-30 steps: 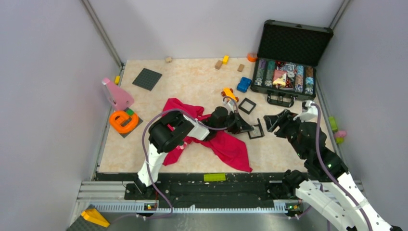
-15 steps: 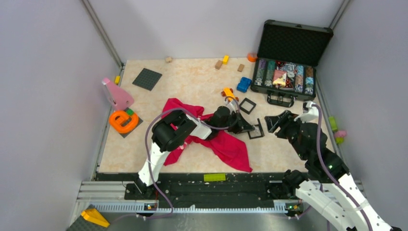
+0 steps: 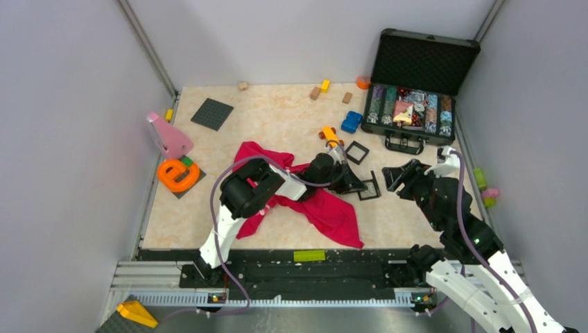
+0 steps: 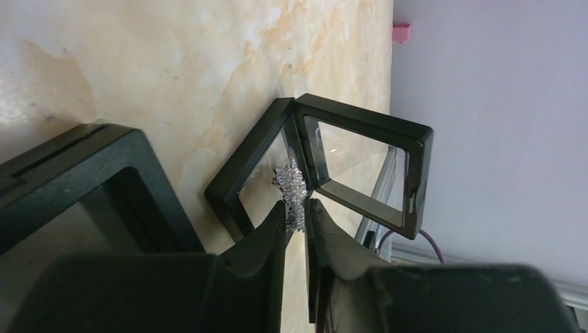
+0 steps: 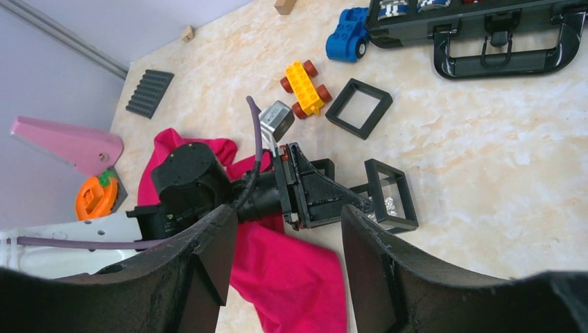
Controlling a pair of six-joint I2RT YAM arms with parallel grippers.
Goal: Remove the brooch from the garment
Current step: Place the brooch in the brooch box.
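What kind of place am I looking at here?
Probably a robot test booth, not a home: plain walls box in a small table, two arms are bolted at its edge, and toys lie scattered about.

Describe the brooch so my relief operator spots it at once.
Find the red cloth mid-table; just right of it lies an open black frame box. The brooch sits at its hinge, between the tips of the left tool: the only glittery silver piece there.
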